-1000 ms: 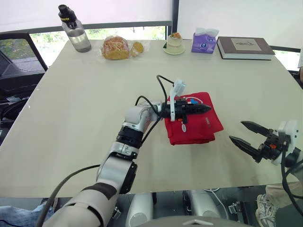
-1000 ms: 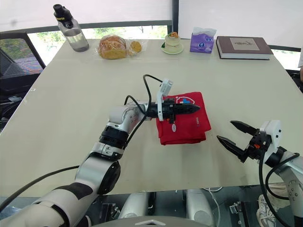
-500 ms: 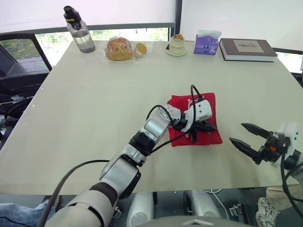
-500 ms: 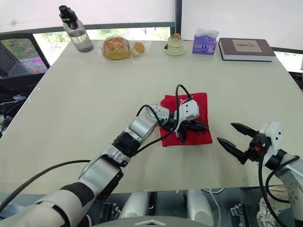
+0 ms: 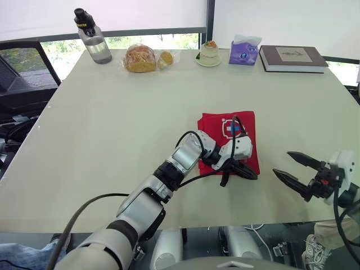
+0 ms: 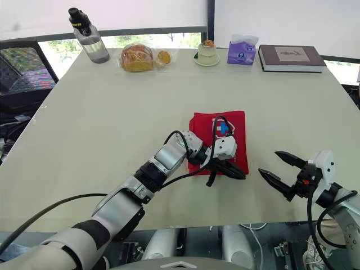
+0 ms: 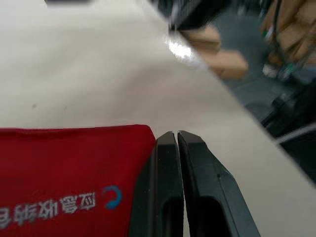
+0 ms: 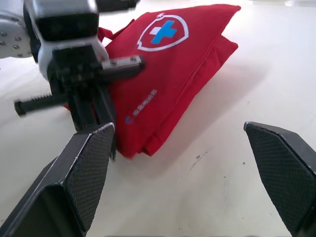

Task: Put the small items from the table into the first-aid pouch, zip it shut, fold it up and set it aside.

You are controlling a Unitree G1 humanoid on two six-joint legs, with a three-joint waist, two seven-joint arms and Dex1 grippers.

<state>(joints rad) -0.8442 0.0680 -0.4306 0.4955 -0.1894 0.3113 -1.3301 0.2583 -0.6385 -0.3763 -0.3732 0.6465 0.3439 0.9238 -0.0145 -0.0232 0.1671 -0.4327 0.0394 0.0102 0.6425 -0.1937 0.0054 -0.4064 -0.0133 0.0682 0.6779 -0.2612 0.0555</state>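
left eye view: folded pouch (image 5: 216,125) long axis runs near-to-far.

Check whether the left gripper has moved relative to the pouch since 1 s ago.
Yes. The left gripper has moved from over the first-aid pouch's far half to its near right corner, closer to the table's near edge.

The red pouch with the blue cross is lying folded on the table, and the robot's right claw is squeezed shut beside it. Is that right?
Not quite. The right gripper is open, its two fingers spread wide apart, as the right wrist view shows. The rest is right: the red first-aid pouch with the blue cross lies folded on the table beside it.
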